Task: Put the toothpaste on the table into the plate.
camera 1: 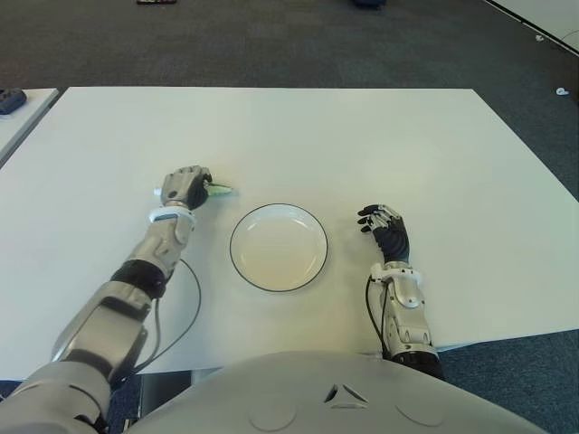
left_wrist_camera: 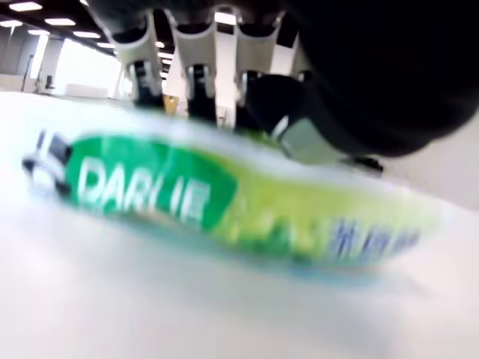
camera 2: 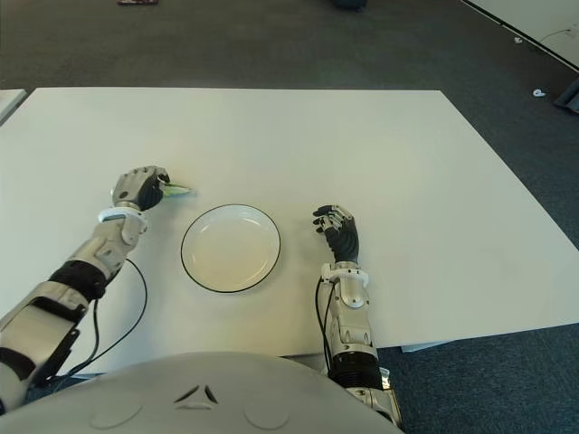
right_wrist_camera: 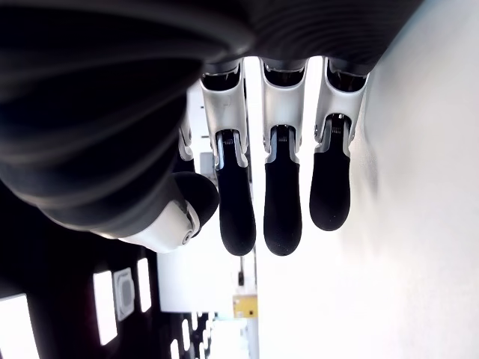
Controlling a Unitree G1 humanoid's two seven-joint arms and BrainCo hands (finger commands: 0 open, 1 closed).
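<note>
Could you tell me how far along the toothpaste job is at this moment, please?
Early stage. Done: the left hand has reached the toothpaste, which lies on the table left of the plate. In hand: its fingers are curled over the tube, though a firm grip cannot be confirmed. Left: lift it and set it in the plate, which holds nothing yet. The right hand shows right of the plate, open.
</note>
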